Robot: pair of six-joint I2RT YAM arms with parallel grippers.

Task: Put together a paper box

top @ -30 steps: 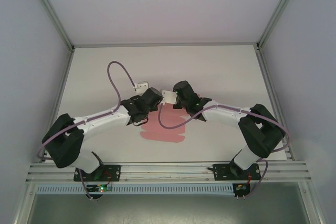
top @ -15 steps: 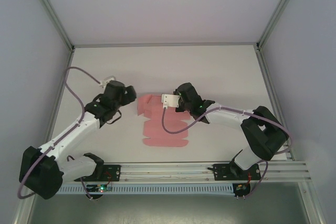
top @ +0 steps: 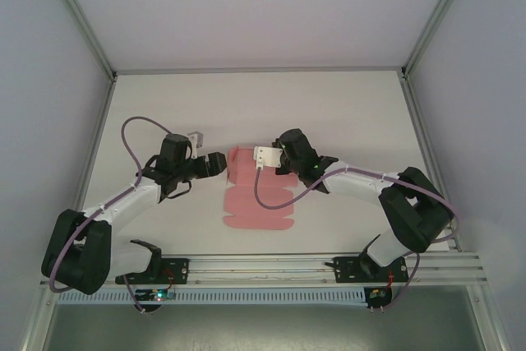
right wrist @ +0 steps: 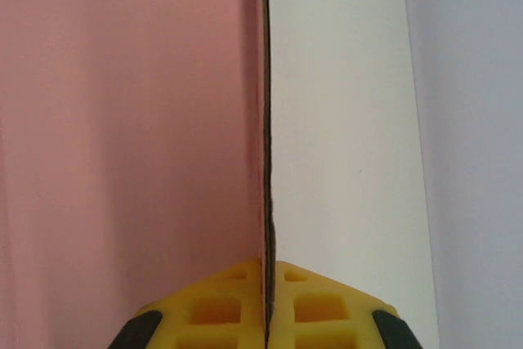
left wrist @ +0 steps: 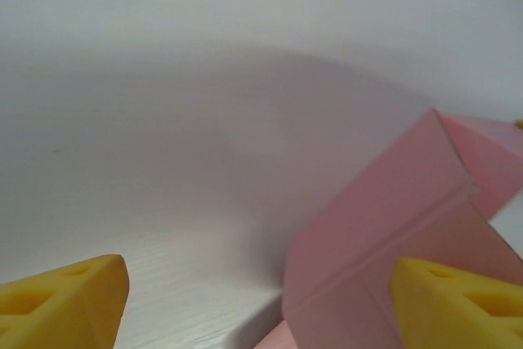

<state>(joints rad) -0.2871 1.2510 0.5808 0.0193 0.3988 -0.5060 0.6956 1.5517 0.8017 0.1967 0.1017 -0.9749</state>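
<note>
The paper box (top: 256, 203) is on the white worktop (top: 345, 113), about in the middle, between the left arm (top: 131, 195) and the right arm (top: 353, 178). It is an unfinished sheet of pink card. The near part lies flat on the worktop and ends in rounded flaps, while the far part is folded up from the surface.

The left fingers (top: 215, 163) are just beside the left edge of this raised part. In the left wrist view the left fingers (left wrist: 65, 300) are spread wide and grasp nothing. Between them I see the worktop (left wrist: 163, 161) and a standing pink panel of the paper box (left wrist: 392, 202) with a fold line across it. The finger on the right side is in front of this panel, and I cannot tell if it touches the card.

The right arm reaches to the right side of the raised part. In the right wrist view the right fingers (right wrist: 229, 308) are clenched on the thin edge of a panel of the paper box (right wrist: 122, 120). The panel is seen edge-on as a dark line going straight up between the two yellow pads, with its pink face to the left and the worktop (right wrist: 343, 120) to the right.
</note>
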